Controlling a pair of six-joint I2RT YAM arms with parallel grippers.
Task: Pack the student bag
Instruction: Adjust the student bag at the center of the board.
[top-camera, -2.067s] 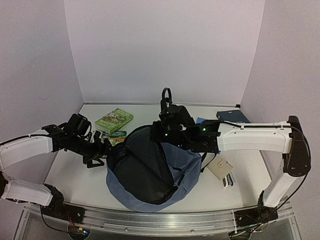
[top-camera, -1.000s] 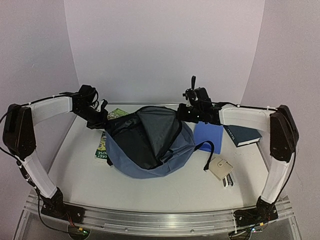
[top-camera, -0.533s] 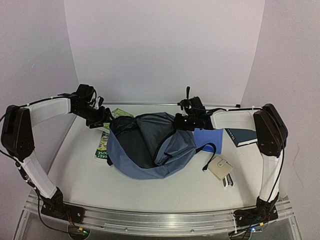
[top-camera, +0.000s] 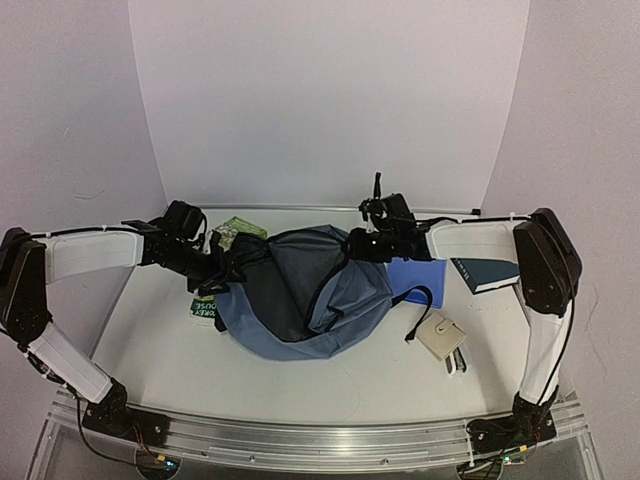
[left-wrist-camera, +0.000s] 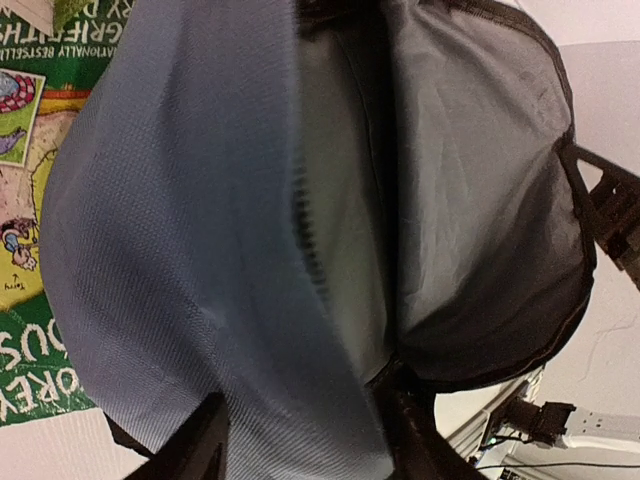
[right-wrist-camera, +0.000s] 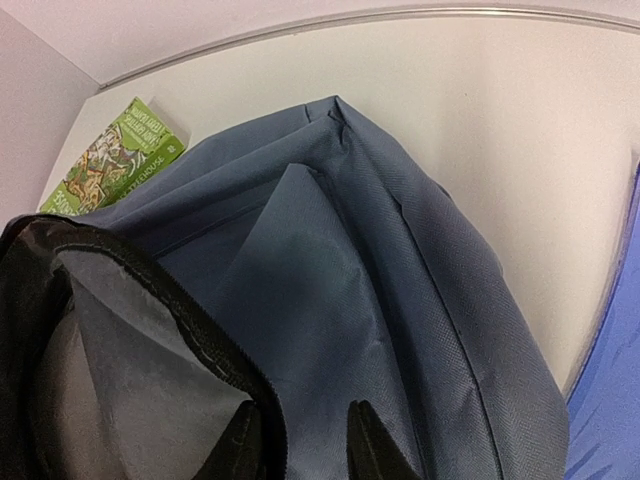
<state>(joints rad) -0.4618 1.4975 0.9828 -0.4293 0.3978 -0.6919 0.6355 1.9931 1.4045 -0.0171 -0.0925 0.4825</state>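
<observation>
Pale lilac walls close in a white tabletop (top-camera: 330, 375), and the student bag (top-camera: 300, 322) lies slumped in the middle of it, between the two arms. Its mouth gapes upward, showing a dark grey lining edged by a black zipper line. A long black strap (top-camera: 418, 298) trails off its right side across the bright-blue notebook (top-camera: 420, 268), which lies flat just beside the bag.

The left hand (top-camera: 232, 266) has come in low at the bag's left rim. From the left wrist camera its two fingers (left-wrist-camera: 195, 450) stand on either side of a thick fold of slate-blue fabric that fills the gap between them, and they are still open, closing on that fold. The right hand (top-camera: 357, 246) is at the far right of the rim. Its wrist camera shows its fingers (right-wrist-camera: 243, 448) apart at the black zipper edge, opening to let go of the bag there.

A green picture book (top-camera: 203, 303) pokes out from under the bag's left side, its cover partly hidden by the fabric. To the right of the notebook, near the right arm, rests a dark navy book (top-camera: 487, 272) with its pale page edges turned toward the front. Nearer the front edge, well apart from the bag, lies a small beige wallet (top-camera: 440, 335) with something dark sticking out beneath it that I cannot make out.
</observation>
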